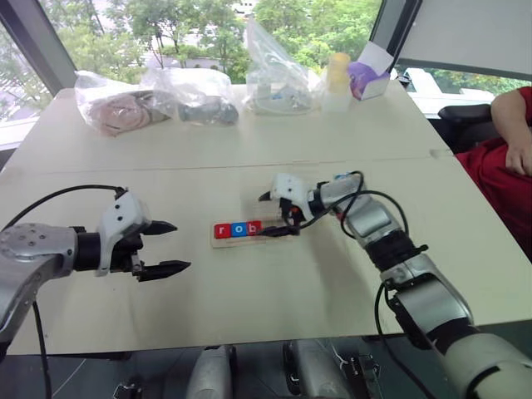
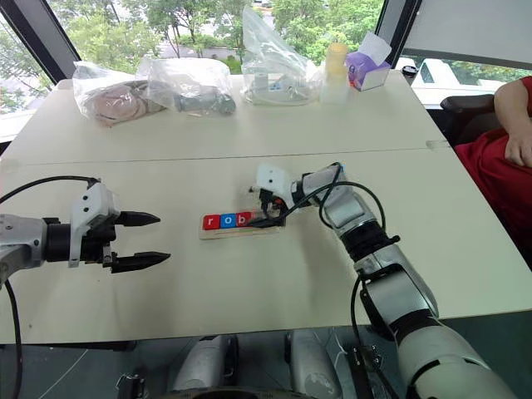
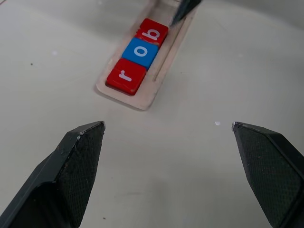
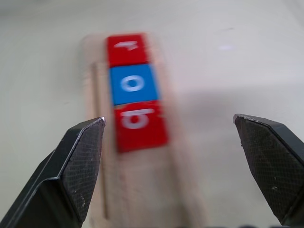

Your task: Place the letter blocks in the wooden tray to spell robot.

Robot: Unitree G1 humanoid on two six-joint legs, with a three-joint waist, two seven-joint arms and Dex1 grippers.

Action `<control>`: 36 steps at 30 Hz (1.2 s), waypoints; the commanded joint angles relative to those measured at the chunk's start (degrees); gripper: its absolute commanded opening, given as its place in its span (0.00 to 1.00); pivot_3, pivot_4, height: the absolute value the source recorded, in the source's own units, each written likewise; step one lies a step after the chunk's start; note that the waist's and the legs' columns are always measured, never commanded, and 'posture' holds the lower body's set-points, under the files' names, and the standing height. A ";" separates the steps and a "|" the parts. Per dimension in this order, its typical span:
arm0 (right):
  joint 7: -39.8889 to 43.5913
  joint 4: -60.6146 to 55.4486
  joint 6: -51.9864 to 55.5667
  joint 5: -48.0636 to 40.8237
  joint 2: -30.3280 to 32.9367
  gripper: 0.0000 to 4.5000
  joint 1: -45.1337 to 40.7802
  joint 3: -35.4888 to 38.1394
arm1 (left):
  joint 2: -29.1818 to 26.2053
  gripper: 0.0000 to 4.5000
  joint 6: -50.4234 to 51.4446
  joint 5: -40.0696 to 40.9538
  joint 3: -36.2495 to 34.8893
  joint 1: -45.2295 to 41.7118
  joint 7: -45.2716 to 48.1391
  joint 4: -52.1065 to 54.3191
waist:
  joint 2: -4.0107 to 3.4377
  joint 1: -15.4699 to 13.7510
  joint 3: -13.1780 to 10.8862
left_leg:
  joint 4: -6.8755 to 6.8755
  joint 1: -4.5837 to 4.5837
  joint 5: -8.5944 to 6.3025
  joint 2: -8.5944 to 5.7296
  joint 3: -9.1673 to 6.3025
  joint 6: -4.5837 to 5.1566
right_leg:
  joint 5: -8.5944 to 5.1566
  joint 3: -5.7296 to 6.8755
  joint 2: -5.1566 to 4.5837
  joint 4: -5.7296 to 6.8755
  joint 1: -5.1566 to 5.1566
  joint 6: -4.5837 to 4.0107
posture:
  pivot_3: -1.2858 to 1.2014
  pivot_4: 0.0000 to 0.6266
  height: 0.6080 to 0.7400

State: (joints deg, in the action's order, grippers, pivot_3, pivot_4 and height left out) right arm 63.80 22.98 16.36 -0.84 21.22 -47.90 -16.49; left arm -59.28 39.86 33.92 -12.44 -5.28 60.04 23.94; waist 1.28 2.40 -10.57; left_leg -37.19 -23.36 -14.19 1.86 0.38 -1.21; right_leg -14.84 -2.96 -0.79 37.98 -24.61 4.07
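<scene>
With r, o, b seated at the left end of the wooden tray (image 1: 249,239) mid-table, I'd lift my empty, wide-open right gripper (image 1: 278,218) straight clear so b (image 4: 139,124) stays put; left gripper (image 1: 166,248) hangs open too.

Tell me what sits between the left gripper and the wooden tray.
Nothing: bare table runs from the open left gripper to the wooden tray, as the left wrist view shows.

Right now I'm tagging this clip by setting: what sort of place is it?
Probably an office or lab room: a large pale table beside wide windows looking onto trees, with bagged supplies along the far edge and a seated person to the right.
</scene>
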 commanded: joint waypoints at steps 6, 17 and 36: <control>-20.59 -25.06 25.95 -7.11 2.22 0.99 12.48 19.79 | 9.69 1.00 0.36 2.58 5.28 -11.04 -5.18 1.04 | 0.02 -0.73 0.03 | -0.03 -0.03 0.00 -0.07 -0.06 0.00 | 0.02 0.03 -0.02 0.00 0.04 0.04 | 0.52 0.24 1.00; -37.39 -39.37 35.08 -6.54 -0.41 0.99 27.58 23.39 | 21.66 1.00 -6.26 -4.40 18.36 -24.15 -3.73 -10.28 | 0.00 0.41 0.04 | -0.01 0.06 0.00 -0.05 0.01 0.00 | 0.02 -0.08 0.19 0.02 0.04 0.05 | 0.52 0.24 1.00; -46.49 -34.22 32.93 -6.08 -2.82 0.26 26.00 21.16 | 21.39 1.00 -9.42 -8.47 19.51 -23.64 -1.19 -12.29 | 0.01 0.13 0.05 | -0.03 0.04 0.00 -0.05 -0.03 0.00 | 0.01 -0.07 0.18 0.01 0.05 0.06 | 0.52 0.24 1.00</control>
State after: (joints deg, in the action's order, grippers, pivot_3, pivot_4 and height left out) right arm 20.67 -8.80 48.58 -7.12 20.16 -20.21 3.07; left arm -37.69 31.76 25.64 7.62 -28.79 58.80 9.41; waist 1.29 2.53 -10.53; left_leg -37.21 -23.33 -14.19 1.81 0.35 -1.20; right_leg -14.83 -3.03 -0.62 37.99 -24.55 4.12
